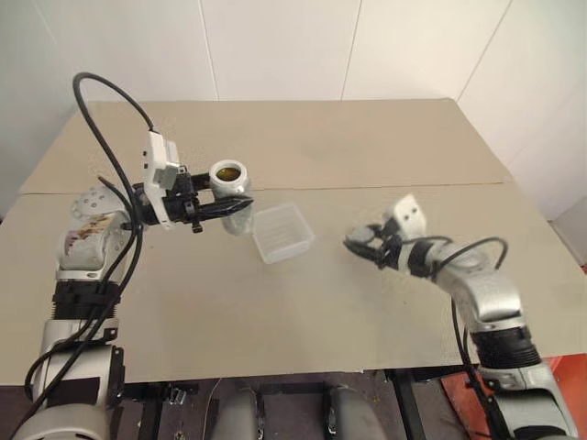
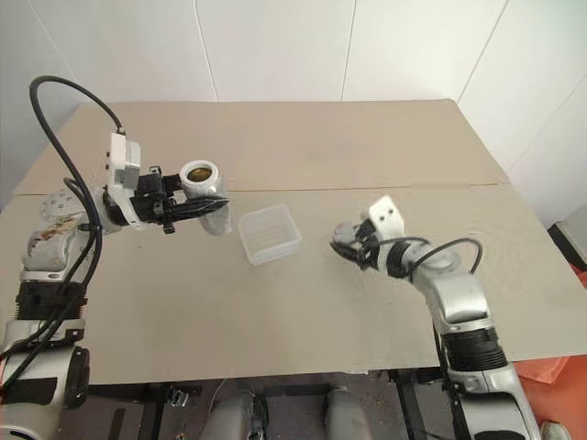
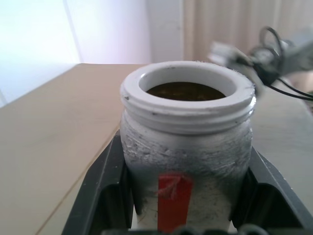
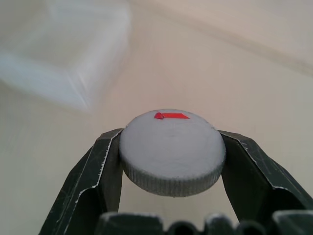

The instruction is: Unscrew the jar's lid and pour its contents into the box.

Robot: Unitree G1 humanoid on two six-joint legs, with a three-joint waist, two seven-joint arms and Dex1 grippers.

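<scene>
Jar upright and uncapped, held above the counter, clamped between left gripper fingers; dark contents visible inside the neck. Just beside, empty box on the counter. Farther right, grey lid pinched flat between right gripper fingers, above the counter.

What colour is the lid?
Grey, with a small red mark on top; the lid shows best in the right wrist view.

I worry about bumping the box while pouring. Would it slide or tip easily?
Probably slides easily: the box looks thin, translucent and empty, so likely light, on a smooth table. Tipping seems less likely, since it sits low and wide. Its thin walls may flex if pressed.
</scene>
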